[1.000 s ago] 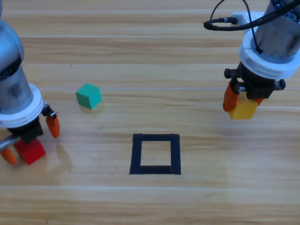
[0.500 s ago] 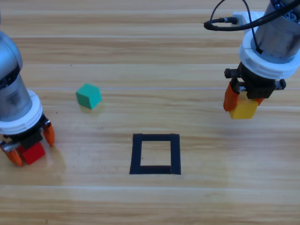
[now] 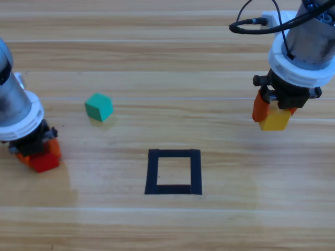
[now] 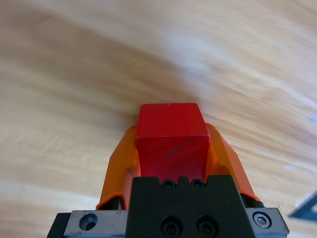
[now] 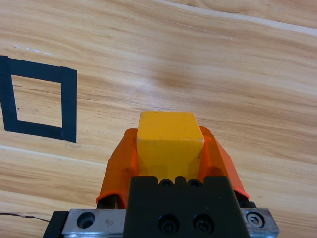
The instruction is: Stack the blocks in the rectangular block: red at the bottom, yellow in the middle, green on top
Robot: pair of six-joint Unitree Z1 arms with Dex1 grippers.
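Left claw (image 3: 35,152): clenched on the red cube (image 3: 45,161), well to the left of the tape square (image 3: 174,171). In the left wrist view the cube (image 4: 171,139) sits squarely between the two orange jaws, gripped on opposite faces; whether it is off the surface cannot be told.
Red cube's role: it goes down first, so it likely has to reach the square before anything else.
Green cube (image 3: 99,107): loose on the surface (image 3: 167,68), up and to the left of the tape square, turned slightly askew. It is the top layer, so it can wait.
Tape square: black outline with bare wood inside, nothing in it yet.
Right claw (image 3: 274,112): grasping the yellow cube (image 3: 275,120), up and to the right of the tape square. In the right wrist view the cube (image 5: 170,144) is pinched between the jaws, with the square (image 5: 38,98) off to one side.
Why it holds there: probably parked clear of the square until red is placed.
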